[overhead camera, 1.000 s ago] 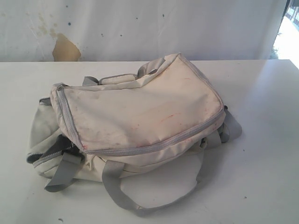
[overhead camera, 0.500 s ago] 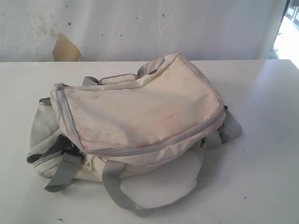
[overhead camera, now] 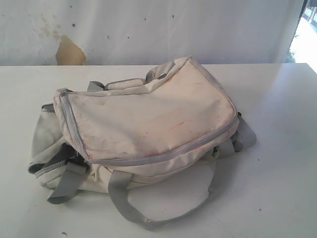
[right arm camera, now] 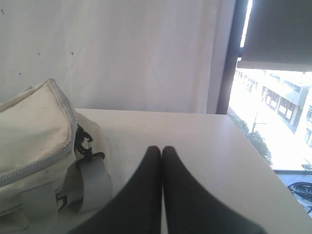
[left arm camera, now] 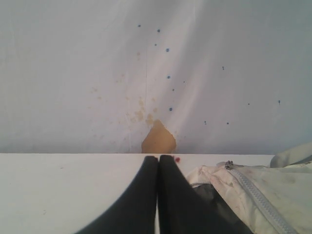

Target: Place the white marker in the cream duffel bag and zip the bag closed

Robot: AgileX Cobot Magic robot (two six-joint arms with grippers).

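The cream duffel bag (overhead camera: pixel 148 124) lies in the middle of the white table (overhead camera: pixel 277 99), its pink-stained panel up and grey zipper running along the panel's edge. At the bag's left end a gap shows dark lining (overhead camera: pixel 64 156). The white marker is out of view. My left gripper (left arm camera: pixel 158 158) is shut and empty, with the bag's open end (left arm camera: pixel 253 190) just beside it. My right gripper (right arm camera: pixel 161 148) is shut and empty too, over bare table next to the bag's other end (right arm camera: pixel 34 126). Neither arm shows in the exterior view.
Grey webbing straps (overhead camera: pixel 131 208) loop out over the table in front of the bag. A black clip and grey strap (right arm camera: pixel 87 161) hang at the bag's right end. A stained white wall (overhead camera: pixel 148 29) stands behind the table, and a window (right arm camera: pixel 273 112) is at the right.
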